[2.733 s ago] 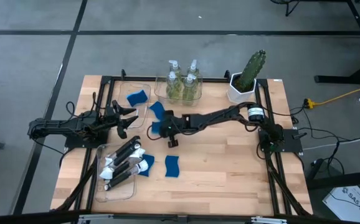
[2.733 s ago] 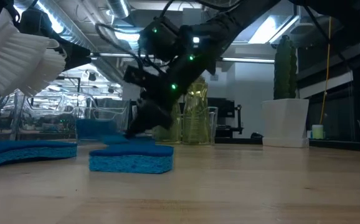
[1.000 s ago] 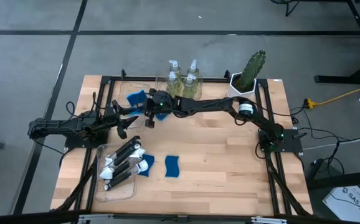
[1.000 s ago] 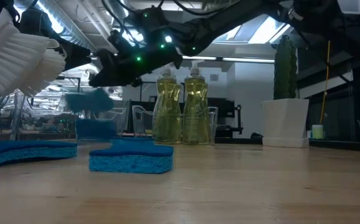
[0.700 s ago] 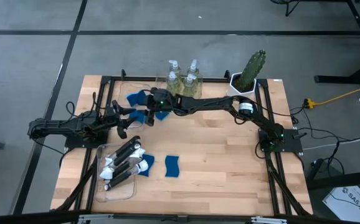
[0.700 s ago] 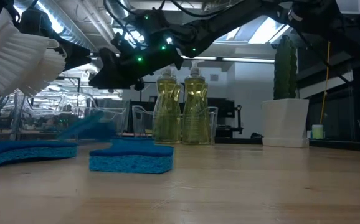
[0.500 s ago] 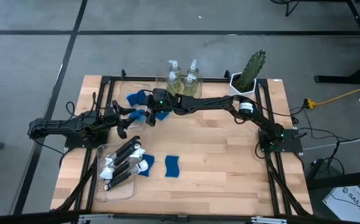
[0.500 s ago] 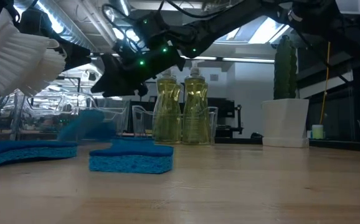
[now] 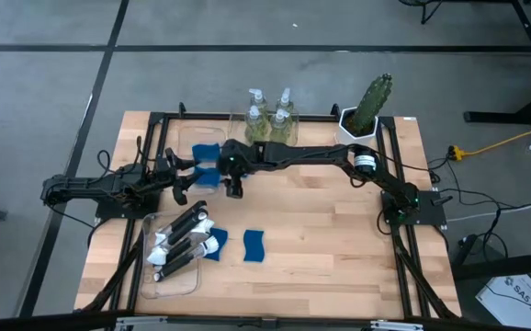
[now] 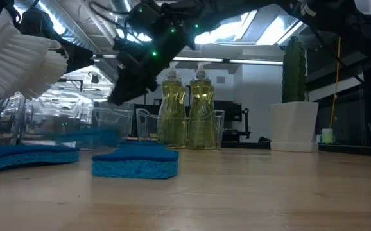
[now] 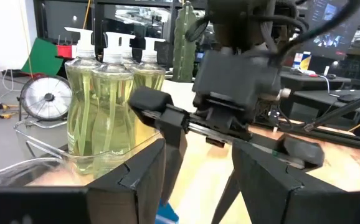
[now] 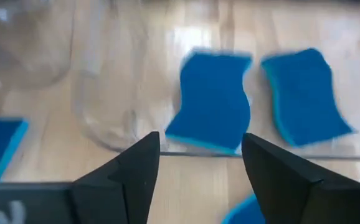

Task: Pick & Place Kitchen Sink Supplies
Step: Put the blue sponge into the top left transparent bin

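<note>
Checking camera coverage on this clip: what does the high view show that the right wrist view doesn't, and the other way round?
Only the high view shows the soap bottles, the cactus, the brushes in the near bin, two sponges outside the bins and the waiting left gripper beside the far bin. Only the right wrist view shows the right gripper with its fingers open and empty. Both show two sponges lying in the far bin.

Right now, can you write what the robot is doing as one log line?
right gripper: open, empty, beside sponge bin | blue sponges: two in bin | left gripper: waiting, table's left
</note>
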### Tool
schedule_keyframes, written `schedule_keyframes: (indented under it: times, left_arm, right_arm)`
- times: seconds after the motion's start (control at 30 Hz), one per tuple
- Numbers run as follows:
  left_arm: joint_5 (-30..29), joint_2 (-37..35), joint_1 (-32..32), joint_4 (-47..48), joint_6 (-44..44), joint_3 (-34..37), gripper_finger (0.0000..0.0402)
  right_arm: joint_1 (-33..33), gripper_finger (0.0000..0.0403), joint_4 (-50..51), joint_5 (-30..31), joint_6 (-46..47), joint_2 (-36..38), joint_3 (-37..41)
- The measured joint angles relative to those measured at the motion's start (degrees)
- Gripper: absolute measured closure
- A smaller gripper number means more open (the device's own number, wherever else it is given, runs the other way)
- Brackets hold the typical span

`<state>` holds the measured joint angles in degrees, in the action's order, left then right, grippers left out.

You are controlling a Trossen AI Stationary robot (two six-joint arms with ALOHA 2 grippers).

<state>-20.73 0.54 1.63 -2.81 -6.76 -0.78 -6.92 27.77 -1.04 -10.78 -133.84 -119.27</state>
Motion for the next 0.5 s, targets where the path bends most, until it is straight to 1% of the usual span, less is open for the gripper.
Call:
schedule_keyframes:
  times: [0.1, 0.23, 0.4, 0.5]
  left_arm:
    - [0.0, 0.0, 0.0, 0.0, 0.0, 0.0, 0.0222]
    - [0.0, 0.0, 0.0, 0.0, 0.0, 0.0, 0.0222]
    - [0.0, 0.0, 0.0, 0.0, 0.0, 0.0, 0.0221]
    - [0.0, 0.0, 0.0, 0.0, 0.0, 0.0, 0.0222]
  right_arm:
    - [0.0, 0.0187, 3.5, 0.0, 0.5, -0.1, -0.1]
    - [0.2, 0.0197, 3.1, -0.1, -0.2, -0.1, -0.4]
    - [0.3, 0.0206, 3.0, -0.1, -1.9, -0.3, -3.3]
    - [0.3, 0.0210, 8.1, -0.1, -2.8, -0.3, -6.7]
